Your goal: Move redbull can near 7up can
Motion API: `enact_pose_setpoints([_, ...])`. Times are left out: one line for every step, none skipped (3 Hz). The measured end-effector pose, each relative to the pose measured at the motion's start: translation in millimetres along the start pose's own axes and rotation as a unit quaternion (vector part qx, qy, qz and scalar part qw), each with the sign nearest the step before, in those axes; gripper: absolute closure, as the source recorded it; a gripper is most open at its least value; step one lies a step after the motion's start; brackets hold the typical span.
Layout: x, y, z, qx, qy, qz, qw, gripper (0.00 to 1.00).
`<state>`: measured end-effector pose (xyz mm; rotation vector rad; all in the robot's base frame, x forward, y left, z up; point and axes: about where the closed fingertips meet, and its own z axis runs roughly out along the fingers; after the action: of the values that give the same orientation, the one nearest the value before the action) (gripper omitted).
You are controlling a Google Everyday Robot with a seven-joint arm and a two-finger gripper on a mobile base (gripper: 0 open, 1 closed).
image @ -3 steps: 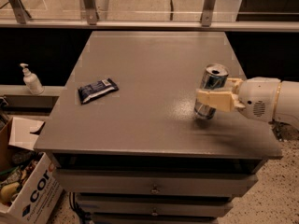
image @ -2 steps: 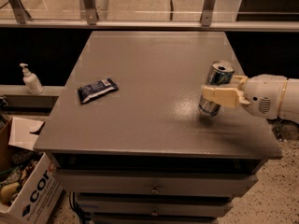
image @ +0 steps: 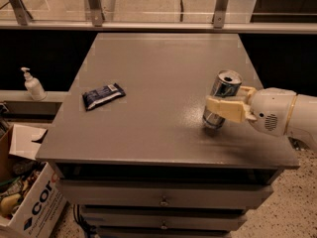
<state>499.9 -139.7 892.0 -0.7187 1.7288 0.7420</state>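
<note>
The redbull can, slim with a silver and blue body and an open silver top, stands slightly tilted at the right side of the grey table. Its base is on or just above the tabletop. My gripper comes in from the right on a white arm. It is shut on the can's middle, with one cream finger across the front of the can. The 7up can is out of view.
A dark blue snack packet lies at the table's left. A soap pump bottle stands on a ledge to the left. A cardboard box sits on the floor at lower left. Drawers are under the tabletop.
The gripper and the can shifted a little to the right, then back left and slightly toward the front. The snack packet has not moved.
</note>
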Motion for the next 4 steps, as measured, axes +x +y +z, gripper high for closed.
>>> enact_pose_setpoints([3.2, 11.8, 5.7, -0.001, 0.003, -0.014, 0.9999, 1.00])
enact_pose_setpoints([11.8, 31.5, 13.7, -0.001, 0.022, -0.043, 0.9988, 1.00])
enact_pose_setpoints([21.2, 51.2, 23.0, -0.013, 0.047, -0.070, 0.9964, 1.00])
enact_pose_setpoints([29.2, 64.8, 30.2, -0.026, 0.065, -0.086, 0.9938, 1.00])
